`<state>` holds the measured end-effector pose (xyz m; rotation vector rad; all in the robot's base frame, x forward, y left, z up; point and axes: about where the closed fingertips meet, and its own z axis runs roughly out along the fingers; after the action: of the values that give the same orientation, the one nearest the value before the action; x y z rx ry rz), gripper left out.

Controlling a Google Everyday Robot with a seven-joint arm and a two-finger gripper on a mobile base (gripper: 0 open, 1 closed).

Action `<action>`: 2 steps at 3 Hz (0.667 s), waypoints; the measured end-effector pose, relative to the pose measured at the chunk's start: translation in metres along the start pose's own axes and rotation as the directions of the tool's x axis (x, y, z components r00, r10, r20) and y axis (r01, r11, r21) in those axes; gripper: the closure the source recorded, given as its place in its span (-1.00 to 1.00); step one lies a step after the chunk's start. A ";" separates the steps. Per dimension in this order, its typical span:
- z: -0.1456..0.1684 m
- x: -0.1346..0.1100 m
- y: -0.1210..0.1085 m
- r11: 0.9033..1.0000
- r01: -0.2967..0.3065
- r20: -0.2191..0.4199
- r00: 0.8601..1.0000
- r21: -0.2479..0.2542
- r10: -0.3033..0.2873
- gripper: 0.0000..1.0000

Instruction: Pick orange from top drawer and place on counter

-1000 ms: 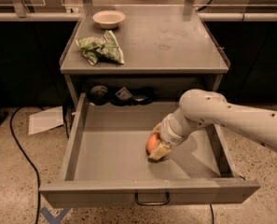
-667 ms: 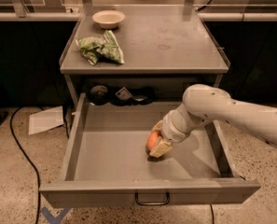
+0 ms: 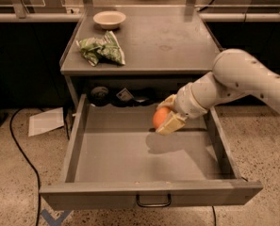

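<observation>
The orange (image 3: pixel 160 117) is small, round and glossy, held between the beige fingers (image 3: pixel 170 124) of my gripper (image 3: pixel 166 115). The gripper is shut on it and holds it up above the floor of the open top drawer (image 3: pixel 130 157), in its back right part; a shadow lies on the drawer floor below. My white arm reaches in from the right. The drawer is wide, grey and pulled fully out, with a dark loop handle (image 3: pixel 153 203) on its front. The counter (image 3: pixel 151 39) is the flat grey top behind and above the drawer.
A beige bowl (image 3: pixel 109 19) stands at the counter's back left. A green crumpled bag (image 3: pixel 101 50) lies at its front left. Dark objects (image 3: pixel 100 94) sit in the shelf behind the drawer. A paper sheet (image 3: pixel 45 121) and a black cable (image 3: pixel 21 159) lie on the floor at left.
The gripper has lifted the orange off the drawer floor and carried it up and a little back. The drawer and the counter things have not moved.
</observation>
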<state>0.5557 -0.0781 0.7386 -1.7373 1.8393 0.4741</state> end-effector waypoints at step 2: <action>-0.074 -0.063 -0.051 0.994 0.102 0.113 0.988 0.041 -0.106 1.00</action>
<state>0.5948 -0.0781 0.8408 -1.7360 1.6583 0.4869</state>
